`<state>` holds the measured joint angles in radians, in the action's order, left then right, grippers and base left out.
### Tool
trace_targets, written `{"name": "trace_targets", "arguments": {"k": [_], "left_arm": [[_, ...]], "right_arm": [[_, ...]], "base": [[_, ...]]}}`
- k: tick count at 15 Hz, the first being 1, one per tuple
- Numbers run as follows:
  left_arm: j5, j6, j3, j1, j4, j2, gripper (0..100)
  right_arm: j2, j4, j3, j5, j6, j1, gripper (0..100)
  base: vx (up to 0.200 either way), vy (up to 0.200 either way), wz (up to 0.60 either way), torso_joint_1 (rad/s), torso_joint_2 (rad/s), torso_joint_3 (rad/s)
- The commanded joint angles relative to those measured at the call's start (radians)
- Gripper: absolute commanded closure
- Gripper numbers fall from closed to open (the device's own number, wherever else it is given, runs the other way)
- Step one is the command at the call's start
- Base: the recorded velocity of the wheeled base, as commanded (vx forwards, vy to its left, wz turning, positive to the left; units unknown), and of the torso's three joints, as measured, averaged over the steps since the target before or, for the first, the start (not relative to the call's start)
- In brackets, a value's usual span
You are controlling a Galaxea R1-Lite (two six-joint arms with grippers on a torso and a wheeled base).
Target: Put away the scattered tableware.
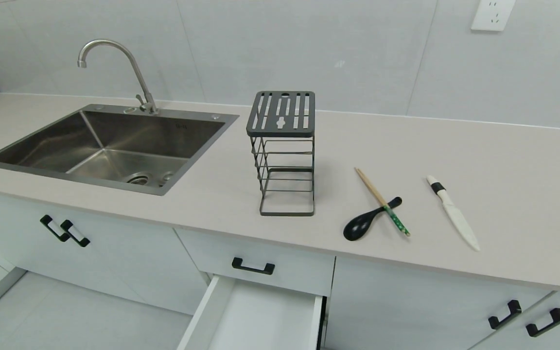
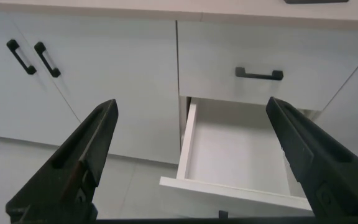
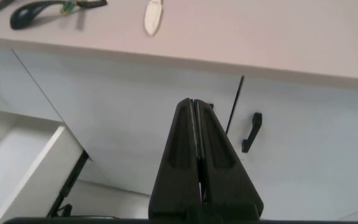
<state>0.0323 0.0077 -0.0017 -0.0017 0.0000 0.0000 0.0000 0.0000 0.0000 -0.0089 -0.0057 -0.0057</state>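
Head view: on the smooth beige countertop (image 1: 503, 160), a glossy black spoon (image 1: 361, 225) touches slim wooden chopsticks (image 1: 382, 201), with a tapered white knife (image 1: 452, 212) near them — all to the right of a slotted wire rack (image 1: 282, 155). Left gripper (image 2: 190, 109) gapes wide before the open drawer (image 2: 241, 155); right gripper (image 3: 195, 106) has its jaws pressed together, empty.

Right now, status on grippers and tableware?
Left gripper open, right gripper shut, both empty. Chopsticks across spoon, knife apart, all on counter. Drawer open, nothing blocking.
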Motion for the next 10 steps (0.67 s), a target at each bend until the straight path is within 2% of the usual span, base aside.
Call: {"name": "trace_targets", "arguments": {"k": [1,6,9,10], "left_arm": [[0.0,0.0,0.0,0.0,-0.002,0.0,0],[0.0,0.0,0.0,0.0,0.0,0.0,0],[0.0,0.0,0.0,0.0,0.0,0.0,0],[0.0,0.0,0.0,0.0,0.0,0.0,0]], "right_arm": [[0.0,0.0,0.0,0.0,0.0,0.0,100],[0.002,0.0,0.0,0.0,0.0,0.0,100],[0.002,0.0,0.0,-0.002,0.0,0.0,100],[0.0,0.0,0.0,-0.002,0.001,0.0,100]], "base": [[0.0,0.0,0.0,0.286,-0.55,-0.266],[0.0,0.0,0.0,0.294,-0.57,-0.277],[0.0,0.0,0.6,0.186,-0.36,-0.17],[0.0,0.0,0.0,0.046,-0.08,-0.036]]}}
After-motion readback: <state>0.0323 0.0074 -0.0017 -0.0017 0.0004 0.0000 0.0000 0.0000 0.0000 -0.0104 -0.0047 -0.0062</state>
